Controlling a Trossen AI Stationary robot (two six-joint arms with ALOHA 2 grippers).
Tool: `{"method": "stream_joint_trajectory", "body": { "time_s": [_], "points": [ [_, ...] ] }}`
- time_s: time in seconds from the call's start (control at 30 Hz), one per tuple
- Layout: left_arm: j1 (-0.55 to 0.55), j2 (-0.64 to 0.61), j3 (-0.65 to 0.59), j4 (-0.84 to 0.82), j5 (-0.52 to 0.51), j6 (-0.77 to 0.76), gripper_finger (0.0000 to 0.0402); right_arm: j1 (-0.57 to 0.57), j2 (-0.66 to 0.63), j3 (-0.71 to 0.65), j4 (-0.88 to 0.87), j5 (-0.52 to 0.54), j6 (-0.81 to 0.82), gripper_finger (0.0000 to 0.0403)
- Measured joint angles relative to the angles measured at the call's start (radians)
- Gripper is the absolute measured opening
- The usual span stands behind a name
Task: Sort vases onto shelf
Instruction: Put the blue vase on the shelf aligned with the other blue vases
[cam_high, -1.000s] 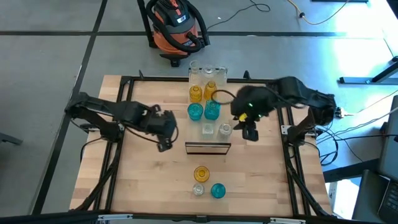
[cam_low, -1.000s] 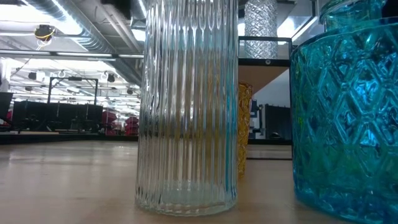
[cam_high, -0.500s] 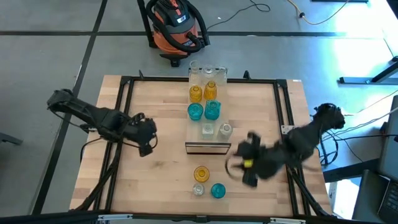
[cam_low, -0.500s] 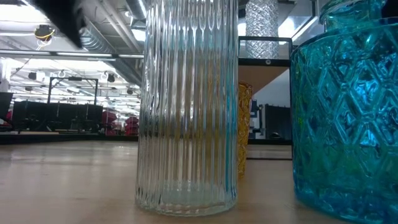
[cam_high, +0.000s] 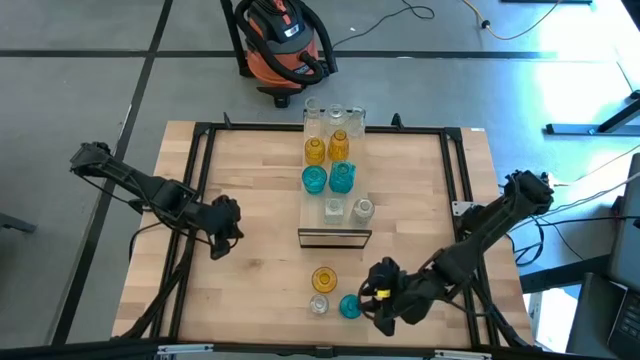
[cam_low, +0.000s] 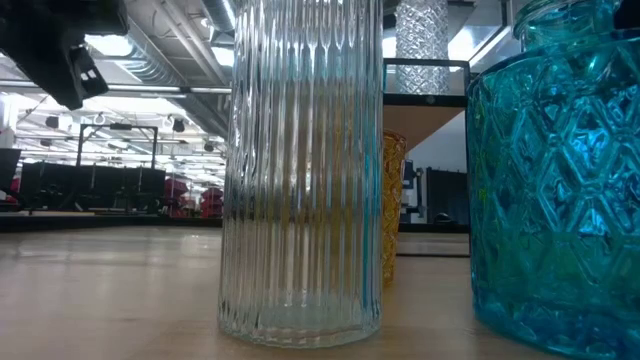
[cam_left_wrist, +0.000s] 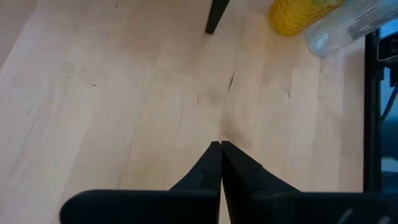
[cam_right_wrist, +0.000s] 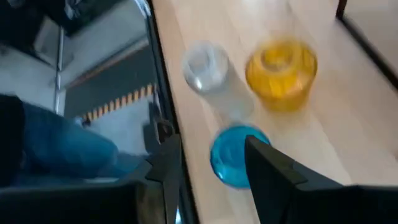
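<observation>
teal vase (cam_high: 350, 306) at table's near edge, by amber (cam_high: 323, 279) and clear (cam_high: 318, 305) vases | shelf (cam_high: 335, 175) vases unmoved | right gripper (cam_high: 381, 303) swung from shelf to beside teal vase, jaws parted, empty | left gripper (cam_high: 222, 240) retreated leftward, clenched

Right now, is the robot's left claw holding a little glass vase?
No, the left gripper is shut on nothing, hovering over the bare wooden tabletop.
</observation>
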Motion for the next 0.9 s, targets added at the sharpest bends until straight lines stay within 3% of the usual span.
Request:
{"method": "stream_joint_trajectory", "body": {
  "time_s": [0.13, 0.43, 0.6, 0.9],
  "points": [
    [0.0, 0.005, 0.0, 0.047, -0.004, -0.004, 0.0, 0.013, 0.005, -0.073, 0.007, -0.044, -0.023, 0.0143],
    [0.0, 0.005, -0.001, 0.12, -0.031, -0.078, 0.0, 0.012, 0.034, -0.128, 0.122, 0.037, -0.225, 0.0143],
    [0.0, 0.005, -0.001, 0.122, -0.032, -0.105, 0.0, 0.012, 0.094, -0.129, 0.138, 0.016, -0.294, 0.0145],
    [0.0, 0.005, -0.001, 0.122, -0.031, -0.108, 0.0, 0.013, 0.143, -0.129, 0.227, 0.07, -0.381, 0.0216]
  ]
}}
